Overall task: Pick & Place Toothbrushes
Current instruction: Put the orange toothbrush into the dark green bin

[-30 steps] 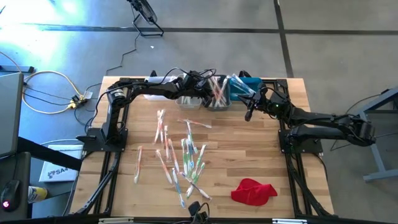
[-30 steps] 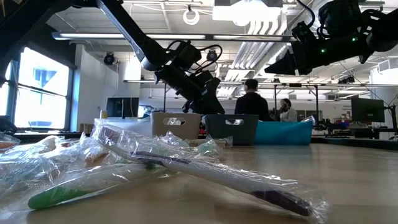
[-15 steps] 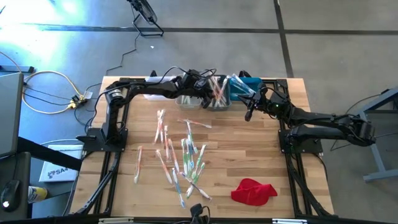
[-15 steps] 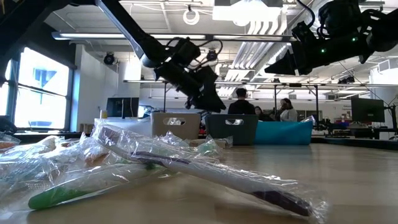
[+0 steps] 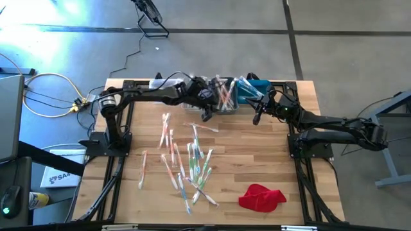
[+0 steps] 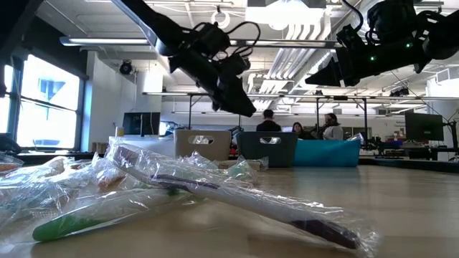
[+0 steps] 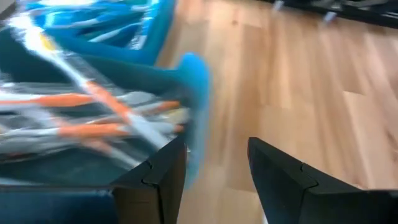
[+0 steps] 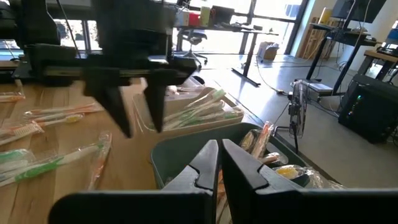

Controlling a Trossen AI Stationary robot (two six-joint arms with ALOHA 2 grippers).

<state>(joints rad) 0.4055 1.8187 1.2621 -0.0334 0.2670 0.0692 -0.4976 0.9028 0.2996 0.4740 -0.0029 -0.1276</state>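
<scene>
Several wrapped toothbrushes [image 5: 186,160] lie loose on the middle of the wooden table, and they fill the foreground of the low view [image 6: 179,190]. More of them rest in the bins at the far edge: orange ones in the grey bin [image 7: 93,124], blue ones in the blue bin [image 7: 118,31]. My left gripper [image 5: 205,115] [image 7: 214,168] hovers open and empty over the table, just on the near side of the grey bin [image 5: 225,96]. My right gripper [image 5: 257,117] [image 8: 219,163] hangs shut and empty in the air beside the blue bin [image 5: 253,90].
A row of small bins, including beige [image 6: 203,143], grey [image 6: 267,147] and blue [image 6: 326,152], stands along the far edge. A red cloth [image 5: 262,197] lies near the near right corner. Bare wood shows on the right half of the table [image 5: 270,154]. People stand in the room behind.
My left gripper has drawn back from over the grey bin toward the near edge and has risen. My right arm has kept still.
</scene>
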